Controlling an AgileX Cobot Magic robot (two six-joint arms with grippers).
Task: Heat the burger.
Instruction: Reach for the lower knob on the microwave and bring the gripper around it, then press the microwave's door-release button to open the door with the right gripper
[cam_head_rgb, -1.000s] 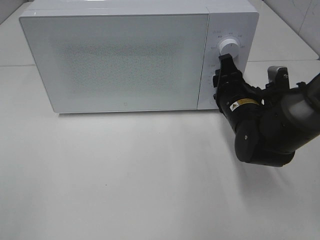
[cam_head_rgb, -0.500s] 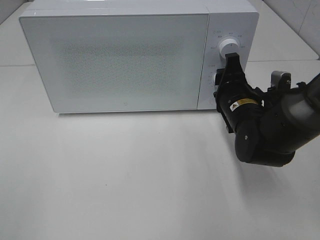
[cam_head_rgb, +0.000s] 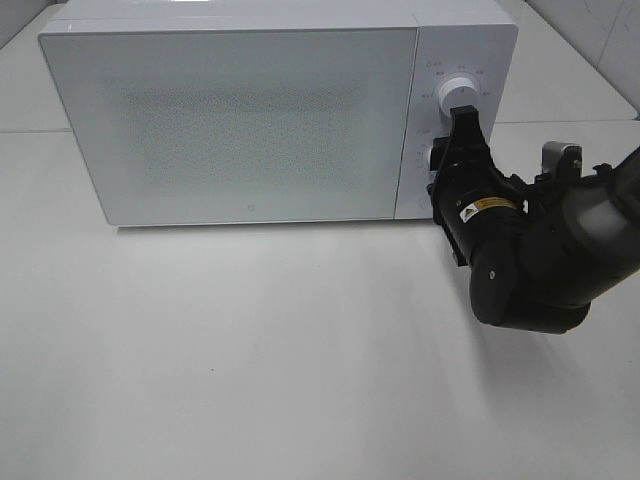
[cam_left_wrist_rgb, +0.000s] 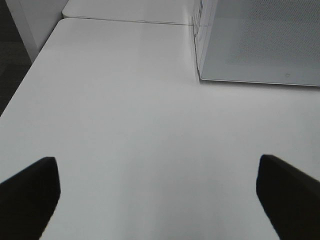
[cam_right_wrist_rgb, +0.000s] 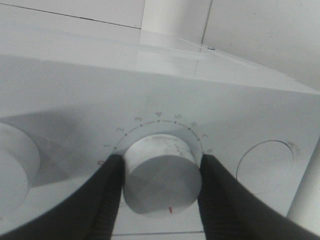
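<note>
The burger is out of view. The white microwave (cam_head_rgb: 250, 120) stands at the back of the table with its frosted door shut. My right gripper (cam_head_rgb: 452, 150) is at the control panel, below the upper knob (cam_head_rgb: 460, 92). In the right wrist view the gripper (cam_right_wrist_rgb: 161, 160) is shut on the white timer knob (cam_right_wrist_rgb: 160, 175), with one black finger (cam_right_wrist_rgb: 107, 200) on each side of it. The knob's red mark points towards the camera side of the dial. My left gripper (cam_left_wrist_rgb: 157, 200) is open and empty above bare table, and it does not show in the exterior view.
The microwave's side and door corner (cam_left_wrist_rgb: 260, 40) lie ahead of the left gripper. A second knob (cam_right_wrist_rgb: 12, 165) and a round button (cam_right_wrist_rgb: 265, 167) flank the timer knob. The white table (cam_head_rgb: 250, 350) spreads in front of the microwave, and its left edge (cam_left_wrist_rgb: 20, 90) drops to dark floor.
The right gripper's wrist twisted slightly at the lower knob a second ago, shifting its upper finger to the right. It has held still since. The door stays shut.
</note>
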